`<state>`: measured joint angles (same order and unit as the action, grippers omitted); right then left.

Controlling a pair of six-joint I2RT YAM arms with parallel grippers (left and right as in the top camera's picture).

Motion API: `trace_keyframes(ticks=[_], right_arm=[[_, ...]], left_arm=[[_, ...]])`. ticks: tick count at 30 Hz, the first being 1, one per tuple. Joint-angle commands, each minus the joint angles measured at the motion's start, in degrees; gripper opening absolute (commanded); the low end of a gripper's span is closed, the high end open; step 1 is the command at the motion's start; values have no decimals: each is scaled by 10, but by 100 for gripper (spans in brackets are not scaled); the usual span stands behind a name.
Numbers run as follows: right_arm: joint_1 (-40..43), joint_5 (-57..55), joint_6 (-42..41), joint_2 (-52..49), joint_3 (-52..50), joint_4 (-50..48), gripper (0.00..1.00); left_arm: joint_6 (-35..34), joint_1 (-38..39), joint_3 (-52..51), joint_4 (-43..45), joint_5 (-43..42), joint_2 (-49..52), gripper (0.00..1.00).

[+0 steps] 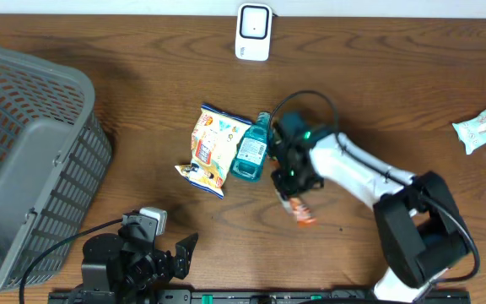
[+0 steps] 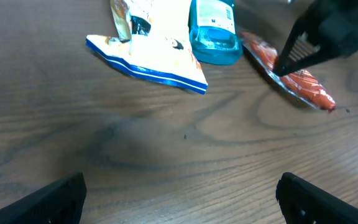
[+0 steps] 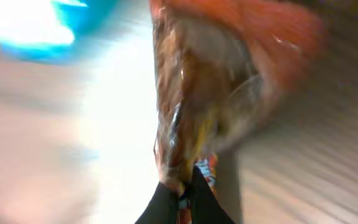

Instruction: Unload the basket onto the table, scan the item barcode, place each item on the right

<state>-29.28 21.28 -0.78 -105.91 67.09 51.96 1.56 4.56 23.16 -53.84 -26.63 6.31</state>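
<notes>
The right gripper (image 1: 291,186) is clamped together on one edge of the orange packet (image 1: 304,213); the packet sits near the middle of the table (image 1: 395,67), just right of the blue bottle (image 1: 251,149) and the chip bag (image 1: 212,148); from the left wrist the jaws are seen pinching only its thin seam, and the blurred right-wrist view shows the fingertips (image 3: 160,208) shut on the film with the packet filling the frame; whether it is off the wood yet I cannot tell. The left gripper (image 1: 171,257) stands wide apart at the near left beside the basket (image 1: 66,169), holding nothing. The scanner (image 1: 253,32) is at the far edge, well apart from the packet; so the step in hand looks like lift and carry. With so slight a hold the packet will likely dangle and swing; best to rise slowly and straight, clear of the bottle, then travel far without jerks; the barcode is not visible here, so the wrist may need turning until the printed face meets the scanner window; hold it flat and steady, since crinkled film could spoil the read; a slip from the seam is the main risk.
</notes>
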Motion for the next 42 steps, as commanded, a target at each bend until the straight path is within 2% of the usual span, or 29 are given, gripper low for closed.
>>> trace_keyframes(ticks=[1,8,13,16,18,19,22,24,25,26,27,28,30,31,37,39,42], right_arm=[[43,370,133,-3,47,51,1],[94,684,365,-3,45,194,1],[91,678,419,-3,45,179,1],[90,624,463,-3,45,161,2],[89,591,459,-3,45,157,20],[87,582,449,-3,45,157,22],[71,553,408,-3,45,148,31],[55,497,322,-3,45,118,41],[45,448,245,-3,45,91,48],[26,322,80,-3,45,47,59],[16,244,-12,-3,45,32,66],[0,143,-114,-3,45,20,77],[-30,54,-204,-3,45,3,91],[-46,46,-219,-3,45,-3,99],[-123,131,-219,-3,45,-63,99],[-153,95,-224,-3,45,-92,99],[-178,18,-292,-4,44,-95,98]], left_arm=[[6,-1,5,-1,3,-2,98],[6,-1,5,-1,3,-2,98],[6,-1,5,-1,3,-2,98],[6,-1,5,-1,3,-2,98],[6,-1,5,-1,3,-2,98],[6,-1,5,-1,3,-2,98],[6,-1,5,-1,3,-2,98],[6,-1,5,-1,3,-2,98],[6,-1,5,-1,3,-2,98],[6,-1,5,-1,3,-2,98],[6,-1,5,-1,3,-2,98],[6,-1,5,-1,3,-2,98],[6,-1,5,-1,3,-2,98],[6,-1,5,-1,3,-2,98],[6,-1,5,-1,3,-2,98],[6,-1,5,-1,3,-2,98],[6,-1,5,-1,3,-2,98]])
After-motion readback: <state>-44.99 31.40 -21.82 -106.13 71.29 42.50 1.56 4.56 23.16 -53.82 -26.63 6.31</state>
